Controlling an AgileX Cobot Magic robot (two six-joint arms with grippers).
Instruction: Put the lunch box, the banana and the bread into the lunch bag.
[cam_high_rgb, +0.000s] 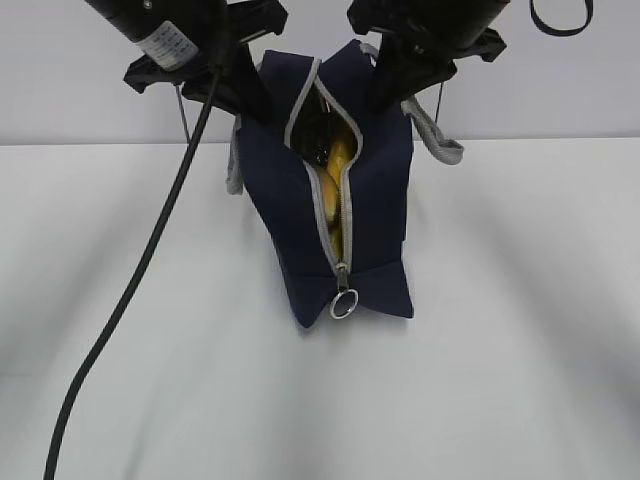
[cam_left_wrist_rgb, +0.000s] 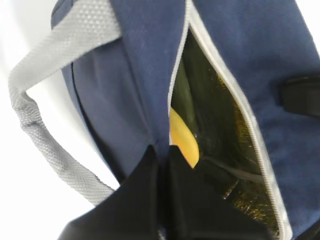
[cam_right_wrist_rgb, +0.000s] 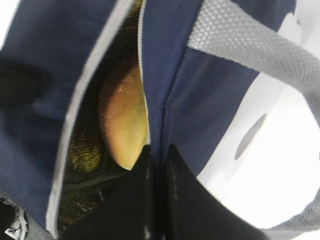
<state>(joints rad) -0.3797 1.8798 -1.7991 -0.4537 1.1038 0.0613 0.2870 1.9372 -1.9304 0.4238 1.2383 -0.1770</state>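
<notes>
Over the white desk (cam_high_rgb: 520, 350) hangs the lunch bag (cam_high_rgb: 375, 200), its ring pull (cam_high_rgb: 344, 304) nearest to the camera and the zipper open above it. Inside, the yellow banana (cam_high_rgb: 338, 160) shows through the gap — the bread (cam_right_wrist_rgb: 122, 117) lies in there too, against the silver lining. Farther back, the left gripper (cam_left_wrist_rgb: 162, 157) has its fingers pressed together on the left edge of the opening, and the right gripper (cam_right_wrist_rgb: 157, 155) pinches the right edge, beside a grey handle (cam_high_rgb: 435, 130).
</notes>
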